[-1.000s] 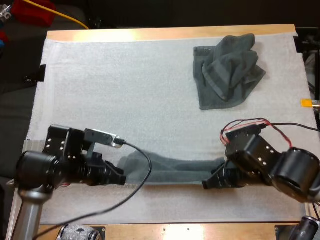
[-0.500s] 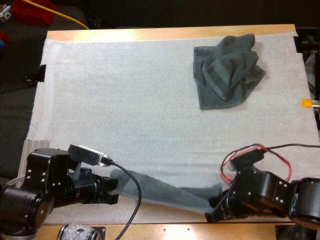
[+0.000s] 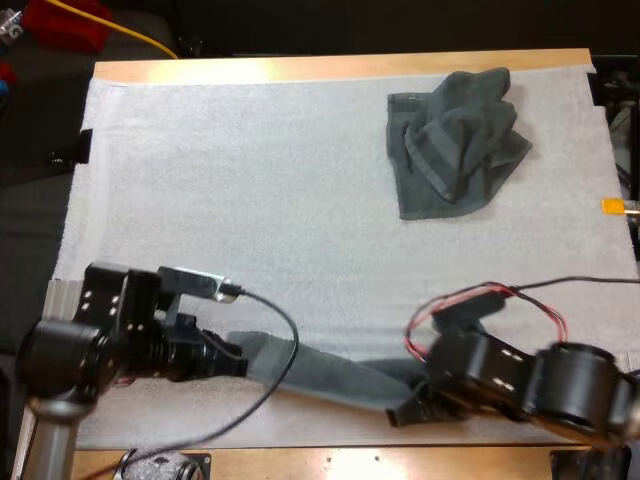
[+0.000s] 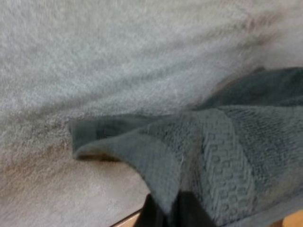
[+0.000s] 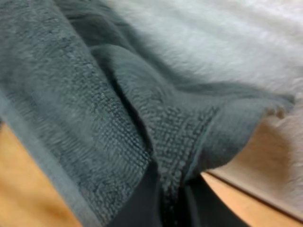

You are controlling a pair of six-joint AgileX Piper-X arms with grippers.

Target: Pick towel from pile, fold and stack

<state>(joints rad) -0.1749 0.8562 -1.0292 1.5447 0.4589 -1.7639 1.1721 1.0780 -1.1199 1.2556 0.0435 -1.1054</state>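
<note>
Grey-green cloth is pulled into a long strip along the near edge of the white mat (image 3: 250, 200). This is the stretched towel (image 3: 330, 370). The left tool (image 3: 238, 362) is clenched on one end of it, close to the mat's near left corner. The right tool (image 3: 402, 412) is pinching the other end, further right along the same near edge. The crumpled towel (image 3: 455, 140) sits in a heap at the mat's far right corner, well apart from both tools.

I think the step now is to lay the stretched towel flat on the mat so it can be folded. To do that well, both tools should hold tight and move together toward the middle of the mat. The cloth should be kept a little tight, so it does not bunch up. The strip looks twisted near the right tool, so it needs to open out before it is set down.

From the high view you can see the whole strip and the heap at the far corner. Each wrist view gives the grip up close. There the bumpy weave folds over the dark fingers (image 4: 163, 215), and bare wood of the table (image 5: 28, 189) sits just past the mat's near edge.
</note>
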